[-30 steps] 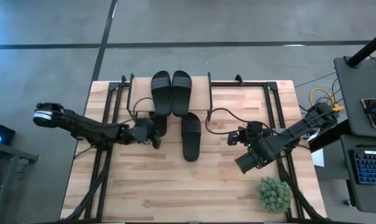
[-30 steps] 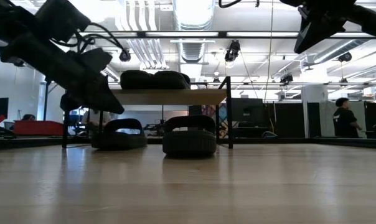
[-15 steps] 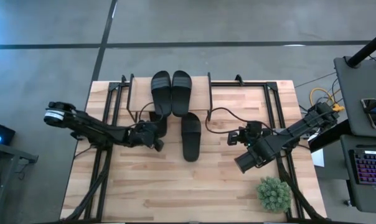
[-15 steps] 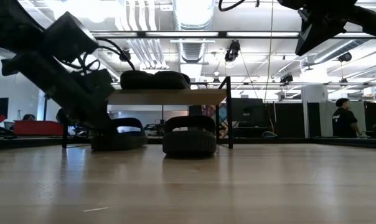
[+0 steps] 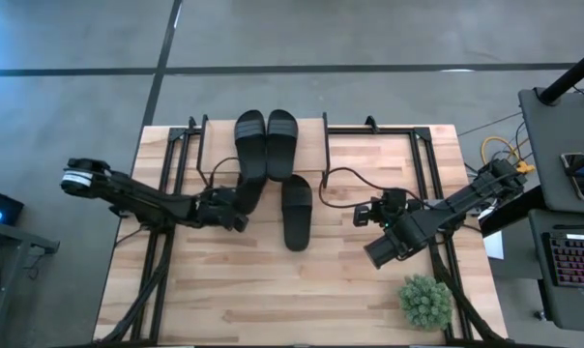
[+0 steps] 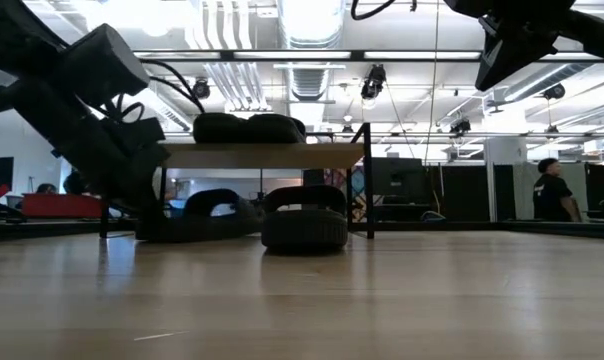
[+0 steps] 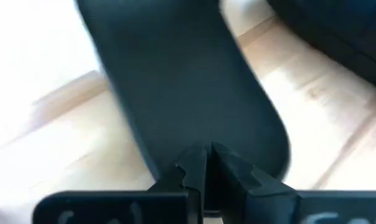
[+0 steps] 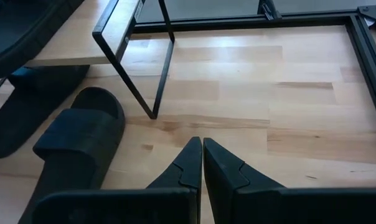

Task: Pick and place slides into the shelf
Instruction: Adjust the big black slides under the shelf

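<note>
Two black slides [image 5: 266, 143] lie side by side on the shelf's plank top [image 5: 218, 145], seen in the low view as the shelf [image 6: 272, 155]. A third slide [image 5: 297, 211] rests sole-down on the table, its toe end under the shelf. The fourth slide [image 5: 248, 188] lies slanted at the shelf's left front, with my shut left gripper [image 5: 230, 210] on its near end. My right gripper [image 5: 362, 215] is shut and hangs above the table, right of the third slide [image 8: 76, 140]. My left gripper presses on the fourth slide's near end [image 7: 238, 146] with its two shut fingers [image 7: 191, 171], at the sole's rounded edge. It reaches in low from the table's left, slanting down. In the low view the slide [image 6: 207, 215] stays low along the table, its far end under the shelf.
The shelf's thin black legs [image 8: 166, 68] stand beside the third slide. A small green plant [image 5: 425, 300] sits at the table's near right corner. Bare wood lies along the near side. A person [image 6: 555, 190] stands far off in the room.
My left gripper has come down from above the table to the fourth slide's near end, then drawn back slightly toward the left edge. The slide has swung: its far end has moved right, so it now lies slanted, while its near end has stayed about where it was.
</note>
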### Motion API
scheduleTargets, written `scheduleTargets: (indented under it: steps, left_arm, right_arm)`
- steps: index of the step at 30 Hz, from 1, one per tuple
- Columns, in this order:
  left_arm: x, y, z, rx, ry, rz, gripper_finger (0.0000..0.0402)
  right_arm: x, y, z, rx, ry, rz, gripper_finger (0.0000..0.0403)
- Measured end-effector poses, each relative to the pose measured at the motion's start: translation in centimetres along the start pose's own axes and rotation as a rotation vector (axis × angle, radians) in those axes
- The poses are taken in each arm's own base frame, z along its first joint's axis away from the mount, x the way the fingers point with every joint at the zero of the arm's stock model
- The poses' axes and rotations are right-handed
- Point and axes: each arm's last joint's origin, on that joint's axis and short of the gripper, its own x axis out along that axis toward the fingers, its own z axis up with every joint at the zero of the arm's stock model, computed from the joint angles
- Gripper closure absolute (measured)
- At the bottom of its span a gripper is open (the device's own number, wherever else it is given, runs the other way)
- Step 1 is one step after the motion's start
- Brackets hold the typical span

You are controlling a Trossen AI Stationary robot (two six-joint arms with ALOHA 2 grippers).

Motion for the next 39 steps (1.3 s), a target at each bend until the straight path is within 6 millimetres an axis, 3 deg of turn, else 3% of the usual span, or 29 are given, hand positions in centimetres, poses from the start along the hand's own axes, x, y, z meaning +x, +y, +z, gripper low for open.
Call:
scheduleTargets:
  steps: [9, 16, 27, 39]
  left_arm:
    - [-0.7, -0.3, 1.2, -0.065, -0.111, -0.045, 0.0391]
    - [-1.4, -1.3, 2.2, 0.002, -0.106, -0.14, 0.0391]
    - [-2.0, 0.3, 0.8, 0.05, 0.025, -0.107, 0.0391]
    - [-0.6, -0.3, -0.1, 0.078, 0.063, -0.1, 0.0391]
  right_arm:
    - [0.5, 0.1, 0.4, 0.001, -0.006, -0.021, 0.0394]
    - [0.5, 0.3, 0.5, 0.005, 0.006, -0.024, 0.0394]
    - [0.5, 0.4, 0.3, -0.033, 0.039, -0.022, 0.0394]
    - [0.6, 0.3, 0.3, -0.05, 0.036, -0.023, 0.0394]
